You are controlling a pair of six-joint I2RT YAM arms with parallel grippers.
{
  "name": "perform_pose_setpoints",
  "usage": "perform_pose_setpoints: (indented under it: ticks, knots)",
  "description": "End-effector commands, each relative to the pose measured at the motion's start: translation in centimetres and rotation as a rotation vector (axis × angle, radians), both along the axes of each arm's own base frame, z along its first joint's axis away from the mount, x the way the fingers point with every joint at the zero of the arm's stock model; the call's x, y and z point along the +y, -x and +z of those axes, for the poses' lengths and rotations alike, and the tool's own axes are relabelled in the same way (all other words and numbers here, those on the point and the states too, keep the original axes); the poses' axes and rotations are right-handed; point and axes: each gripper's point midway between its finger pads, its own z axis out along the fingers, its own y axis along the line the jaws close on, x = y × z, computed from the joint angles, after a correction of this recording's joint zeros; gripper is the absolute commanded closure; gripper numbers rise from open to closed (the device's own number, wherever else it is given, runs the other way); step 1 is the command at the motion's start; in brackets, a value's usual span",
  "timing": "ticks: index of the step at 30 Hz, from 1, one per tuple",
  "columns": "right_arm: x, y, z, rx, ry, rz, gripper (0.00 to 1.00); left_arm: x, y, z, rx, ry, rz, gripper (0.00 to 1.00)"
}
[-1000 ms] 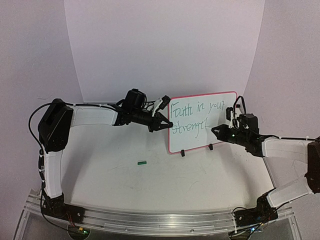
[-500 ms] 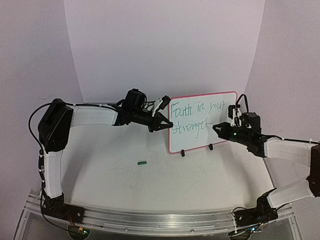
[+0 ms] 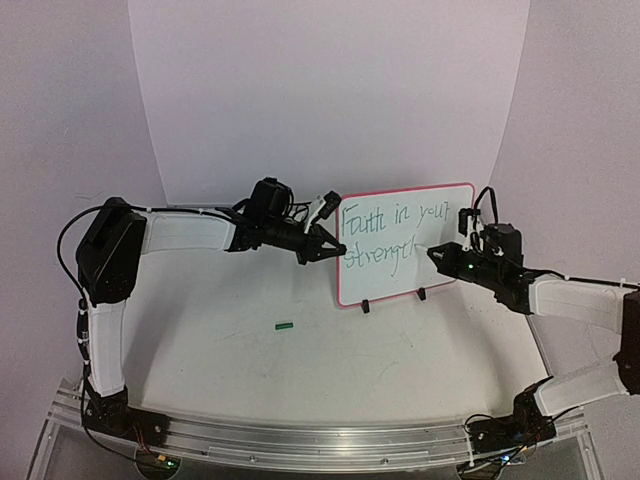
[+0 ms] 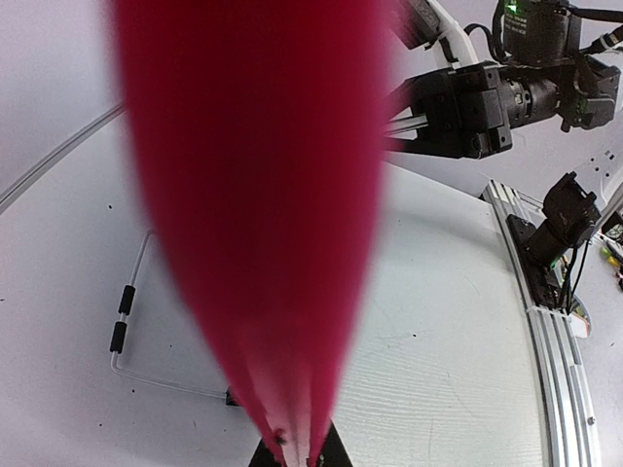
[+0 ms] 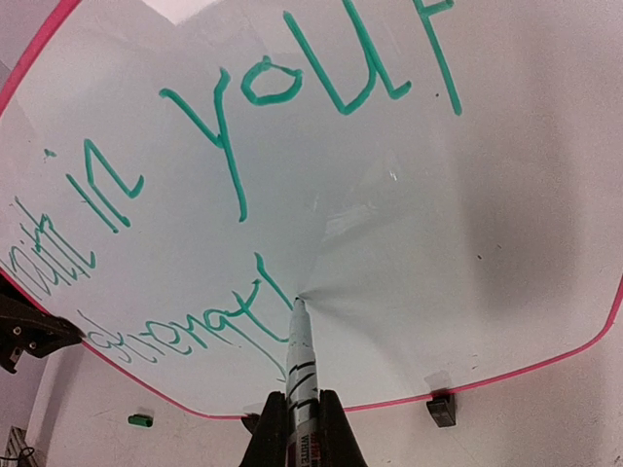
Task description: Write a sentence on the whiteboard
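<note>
Top view with both wrist views. The whiteboard (image 3: 392,282) stands upright on two black feet (image 3: 366,307) right of centre on the table (image 3: 250,370), its red-pink rim framing the sentence (image 3: 385,236), written in green in two lines across the upper part of the board. The left gripper (image 3: 335,248) reaches in from the left of the frame and meets the board's left edge; in the left wrist view the rim runs as a blurred red band up from between the fingers, so the claw is clamped on the board. The right gripper (image 3: 432,256) comes from the right of the frame, its fingers closed around a marker (image 5: 300,375). In the right wrist view the marker's tip touches the white surface just right of the last letter of the lower line. A small green piece (image 3: 285,324) lies on the table, lower left of the board and well apart from it.
</note>
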Motion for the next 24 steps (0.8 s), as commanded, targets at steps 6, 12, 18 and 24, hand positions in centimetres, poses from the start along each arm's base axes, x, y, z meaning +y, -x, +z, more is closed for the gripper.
perform_pose_setpoints:
  ticks: [6, 12, 18, 24]
  knots:
    - [0.8, -0.9, 1.8, -0.05, -0.019, 0.03, 1.0, 1.1, 4.7, -6.7, 0.231, -0.213, -0.049, 1.0]
    - [0.9, -1.0, 2.0, -0.053, -0.023, 0.036, 1.0, 1.0, 4.8, -6.7, 0.231, -0.214, -0.052, 1.0]
    - [-0.3, -1.3, 2.0, -0.057, -0.012, -0.04, 1.0, 1.0, 4.8, -6.7, 0.231, -0.214, -0.051, 1.0]
    - [-1.1, -1.5, 2.1, -0.06, -0.004, -0.088, 1.0, 1.0, 4.8, -6.7, 0.231, -0.214, -0.052, 1.0]
